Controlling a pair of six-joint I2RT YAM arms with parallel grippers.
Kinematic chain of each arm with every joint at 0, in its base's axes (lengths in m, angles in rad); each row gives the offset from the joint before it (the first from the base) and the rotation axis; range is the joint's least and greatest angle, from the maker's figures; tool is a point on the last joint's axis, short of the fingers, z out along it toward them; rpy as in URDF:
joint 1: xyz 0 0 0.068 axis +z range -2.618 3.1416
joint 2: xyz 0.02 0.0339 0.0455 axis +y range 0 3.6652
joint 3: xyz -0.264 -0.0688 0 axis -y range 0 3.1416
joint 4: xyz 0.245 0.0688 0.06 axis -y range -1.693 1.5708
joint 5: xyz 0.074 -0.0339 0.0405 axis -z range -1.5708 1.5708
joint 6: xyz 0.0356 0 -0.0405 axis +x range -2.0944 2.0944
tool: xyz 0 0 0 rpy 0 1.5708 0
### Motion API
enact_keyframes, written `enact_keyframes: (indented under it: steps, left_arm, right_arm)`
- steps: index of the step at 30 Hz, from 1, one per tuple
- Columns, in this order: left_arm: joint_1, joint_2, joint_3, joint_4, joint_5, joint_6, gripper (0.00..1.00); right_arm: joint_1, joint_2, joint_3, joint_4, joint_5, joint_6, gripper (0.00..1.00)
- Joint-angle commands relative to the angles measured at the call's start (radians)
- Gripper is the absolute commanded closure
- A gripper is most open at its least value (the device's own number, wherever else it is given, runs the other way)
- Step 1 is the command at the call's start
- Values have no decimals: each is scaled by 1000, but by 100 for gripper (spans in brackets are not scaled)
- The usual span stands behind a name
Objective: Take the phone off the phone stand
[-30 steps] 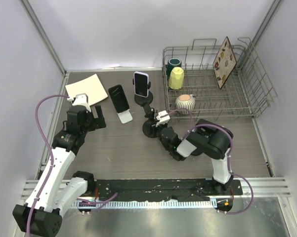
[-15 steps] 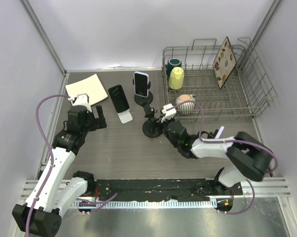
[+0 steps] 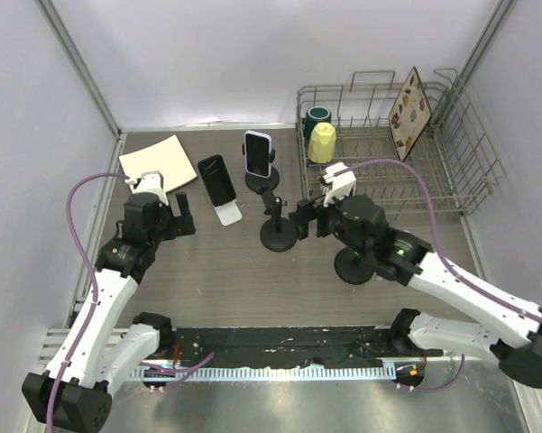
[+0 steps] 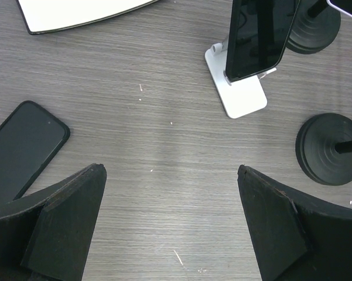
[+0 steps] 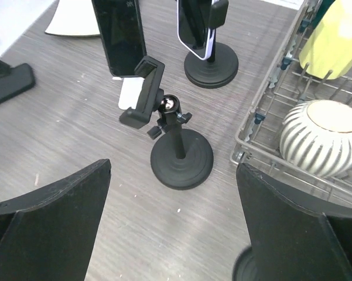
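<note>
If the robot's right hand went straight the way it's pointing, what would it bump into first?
Probably the empty black stand, which the wrist view shows straight ahead of the open right gripper. Whether its clamp or its pole would get hit first is hard to tell.

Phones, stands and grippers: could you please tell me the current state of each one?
black phone: propped on the white stand, screen dark.
lavender phone: held upright in its black stand.
clamp stand: empty, clamp head tilted.
flat phone: lying on the table, screen dark.
left gripper: open, empty.
right gripper: open, empty.
</note>
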State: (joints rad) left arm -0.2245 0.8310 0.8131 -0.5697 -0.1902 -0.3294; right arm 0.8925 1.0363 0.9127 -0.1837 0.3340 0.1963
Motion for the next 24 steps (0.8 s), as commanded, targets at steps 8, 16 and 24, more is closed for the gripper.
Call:
enact_keyframes:
  steps: [8, 16, 24]
  left_arm:
    - [-24, 20, 37, 1, 2, 24, 0]
    - [-45, 28, 44, -9, -11, 30, 0]
    - [-73, 13, 43, -16, -37, 36, 0]
  right_arm:
    - [-4, -176, 223, -474, 62, 56, 5]
    - [-128, 106, 621, -1060, 235, 256, 4]
    - [-484, 159, 637, -1220, 45, 221, 3]
